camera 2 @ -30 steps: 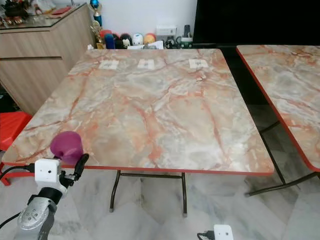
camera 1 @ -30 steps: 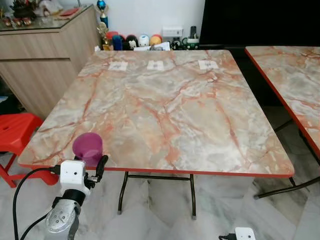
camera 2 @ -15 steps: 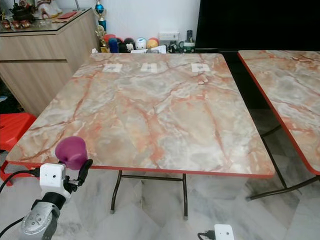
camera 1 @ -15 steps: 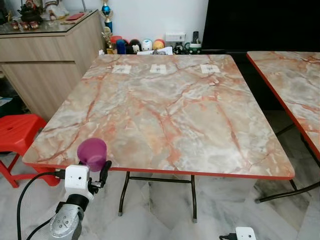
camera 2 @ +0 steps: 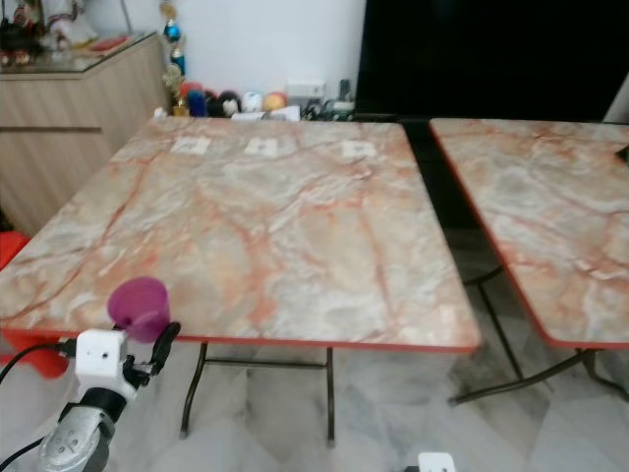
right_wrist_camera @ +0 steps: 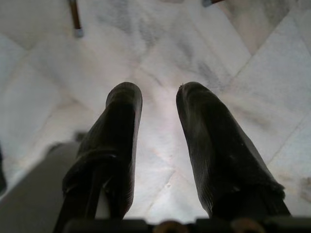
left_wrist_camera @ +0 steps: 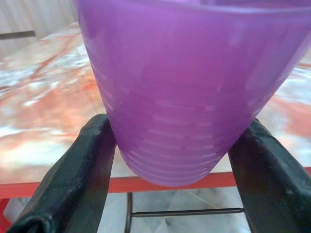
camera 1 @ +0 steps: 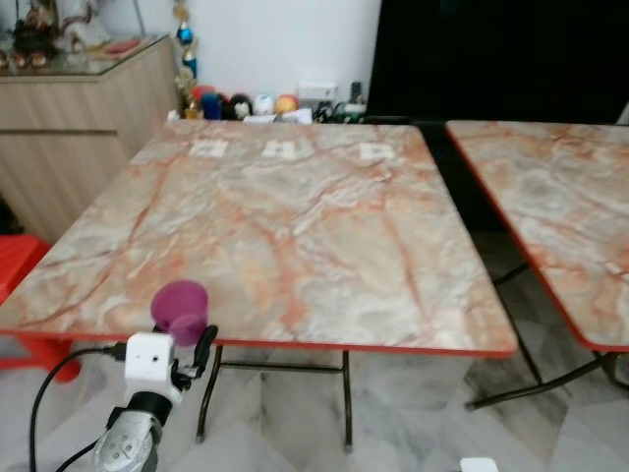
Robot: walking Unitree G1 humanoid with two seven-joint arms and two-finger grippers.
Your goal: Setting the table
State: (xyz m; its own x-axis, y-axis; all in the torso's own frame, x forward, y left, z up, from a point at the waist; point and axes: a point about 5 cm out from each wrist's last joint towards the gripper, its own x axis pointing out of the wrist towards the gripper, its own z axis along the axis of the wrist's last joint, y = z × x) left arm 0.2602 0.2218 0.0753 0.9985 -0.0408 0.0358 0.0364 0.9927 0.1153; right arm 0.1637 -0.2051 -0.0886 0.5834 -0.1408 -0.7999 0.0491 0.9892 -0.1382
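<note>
Left eye view: the left gripper (camera 1: pixel 185 339) holds a translucent purple plastic cup (camera 1: pixel 179 307) upright at the near left edge of the marble-patterned, red-rimmed bench (camera 1: pixel 295 216). Left wrist view: black jaws are clenched on both sides of the cup's ribbed base. Right wrist view: the right gripper (right_wrist_camera: pixel 158 114) hangs over the pale marble floor (right_wrist_camera: pixel 160 43), jaws released with a gap between them.
</note>
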